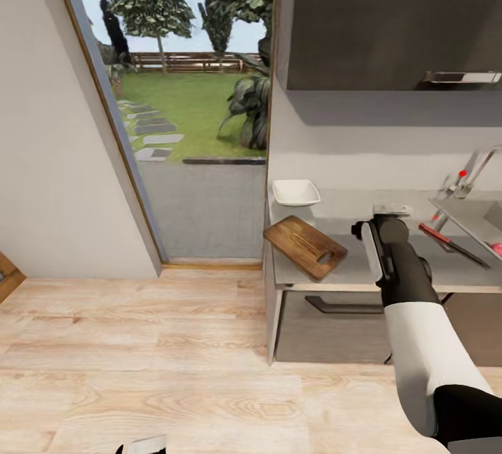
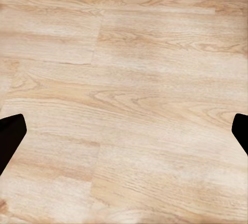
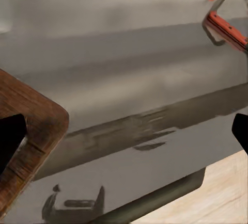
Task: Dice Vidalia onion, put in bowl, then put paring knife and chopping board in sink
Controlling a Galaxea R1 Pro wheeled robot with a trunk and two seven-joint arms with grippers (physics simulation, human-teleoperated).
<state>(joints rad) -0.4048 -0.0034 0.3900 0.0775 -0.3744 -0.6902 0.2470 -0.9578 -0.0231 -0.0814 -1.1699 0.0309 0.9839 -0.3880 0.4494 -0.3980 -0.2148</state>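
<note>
While the right gripper (image 1: 382,220) hovers spread wide and empty over the tabletop (image 1: 362,266), the onion (image 1: 497,249) sits in the sink (image 1: 481,217), beyond the paring knife (image 1: 450,241). Step 1 looks unstarted: reach over there. Left gripper (image 2: 124,131) also gapes empty, over the floor (image 2: 124,79).

Grained wood chopping board (image 1: 305,247), glossy grey countertop (image 1: 362,266), pale wood floor (image 2: 124,79)

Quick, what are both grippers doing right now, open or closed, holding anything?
Left gripper: open, empty, fingertips wide apart over the wooden floor.
Right gripper: open, empty, above the countertop beside the chopping board.
</note>
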